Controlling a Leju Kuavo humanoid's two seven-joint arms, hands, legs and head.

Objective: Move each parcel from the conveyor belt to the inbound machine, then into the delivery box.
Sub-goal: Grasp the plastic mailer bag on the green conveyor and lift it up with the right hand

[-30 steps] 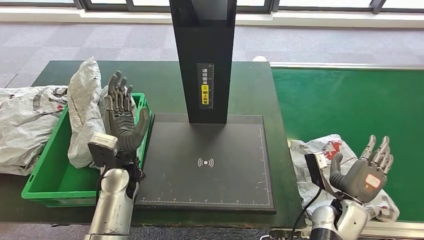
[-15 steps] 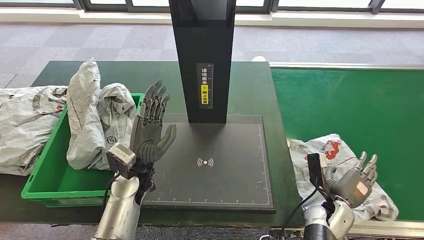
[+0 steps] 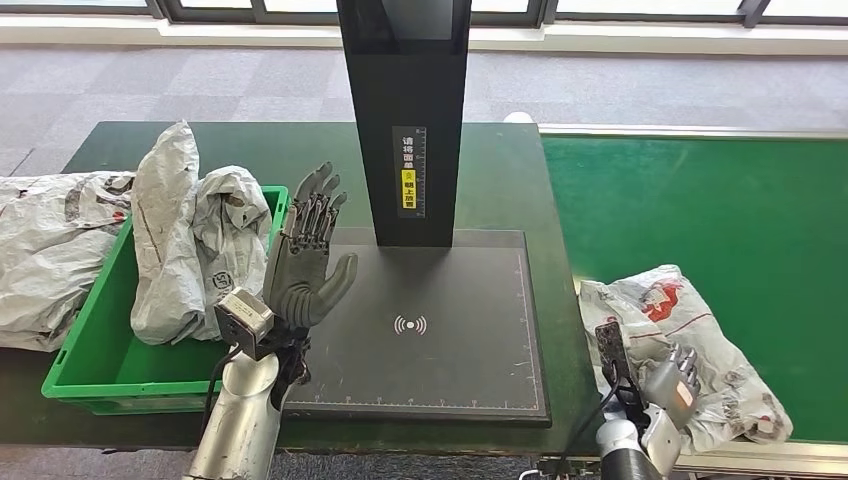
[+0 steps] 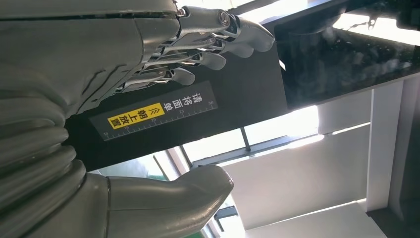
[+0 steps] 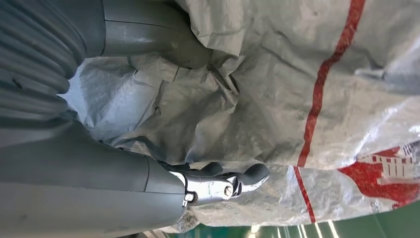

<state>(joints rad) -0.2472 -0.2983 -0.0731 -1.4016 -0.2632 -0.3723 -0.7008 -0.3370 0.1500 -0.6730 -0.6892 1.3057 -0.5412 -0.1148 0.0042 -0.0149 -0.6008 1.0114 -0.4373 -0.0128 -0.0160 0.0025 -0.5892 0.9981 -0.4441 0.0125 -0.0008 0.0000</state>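
Right hand (image 3: 672, 377) digs into the crumpled grey plastic parcel with red print (image 3: 690, 340) at the near edge of the green conveyor belt (image 3: 700, 200), thumb and fingers (image 5: 237, 181) closing on a fold, likely to lift it. Left hand (image 3: 305, 260) hovers spread and empty over the black inbound machine's scanning plate (image 3: 420, 330), beside the green plastic delivery box (image 3: 100, 350) stuffed with grey bags (image 3: 185, 240), apparently clear of the drop zone.

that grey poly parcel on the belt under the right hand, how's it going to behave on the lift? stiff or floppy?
Likely floppy: the parcel is a crumpled grey bag, and in the right wrist view its film bunches into folds around the right hand. Probably light for its size, since it lies slack and flat on the belt. The smooth plastic may slip, so the ends could sag.
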